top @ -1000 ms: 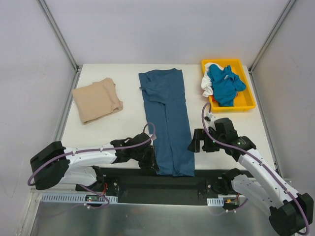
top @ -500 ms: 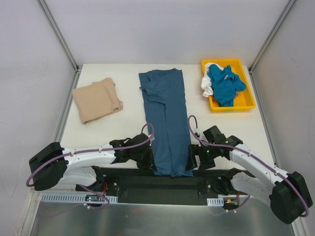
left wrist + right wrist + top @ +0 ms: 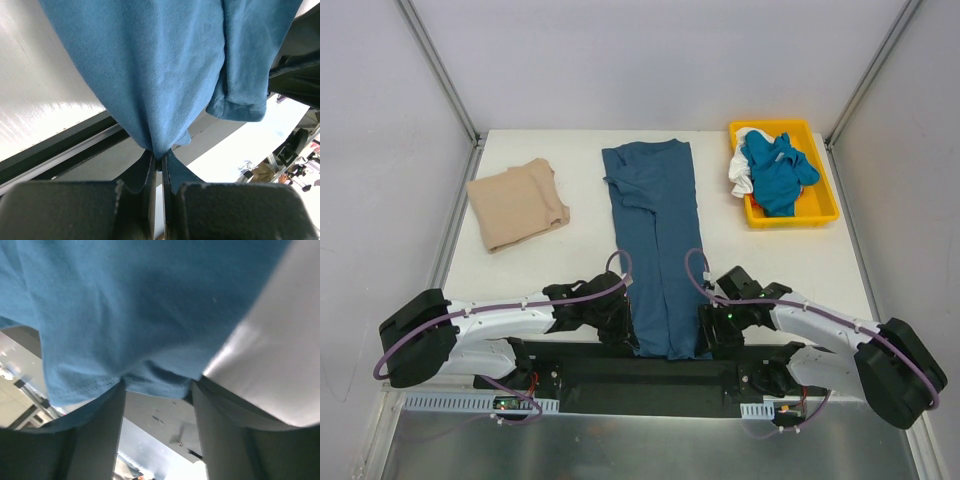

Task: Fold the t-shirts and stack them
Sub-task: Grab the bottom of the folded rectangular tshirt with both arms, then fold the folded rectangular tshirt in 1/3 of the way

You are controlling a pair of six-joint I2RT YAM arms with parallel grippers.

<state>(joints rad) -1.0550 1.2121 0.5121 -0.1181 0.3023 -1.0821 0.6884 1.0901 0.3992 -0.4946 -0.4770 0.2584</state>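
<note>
A dark teal-blue t-shirt [image 3: 658, 240] lies as a long folded strip down the middle of the table, its near end hanging over the front edge. My left gripper [image 3: 626, 333] is shut on its near left corner; the left wrist view shows the cloth [image 3: 165, 80] pinched between the closed jaws [image 3: 159, 159]. My right gripper [image 3: 708, 330] is open at the near right corner, with the hem [image 3: 150, 375] between its spread fingers [image 3: 100, 430]. A folded tan-beige t-shirt [image 3: 517, 204] lies at the left. Bright blue [image 3: 775, 170] and white [image 3: 742, 172] shirts lie in the tray.
A yellow plastic tray [image 3: 817, 211] stands at the back right corner. A black mounting rail [image 3: 640, 372] runs along the table's front edge under the shirt's end. Metal frame posts rise at the back corners.
My right arm has swung left and down from the table's right side to the shirt's near right corner. My left gripper has stayed shut on the near left corner.
</note>
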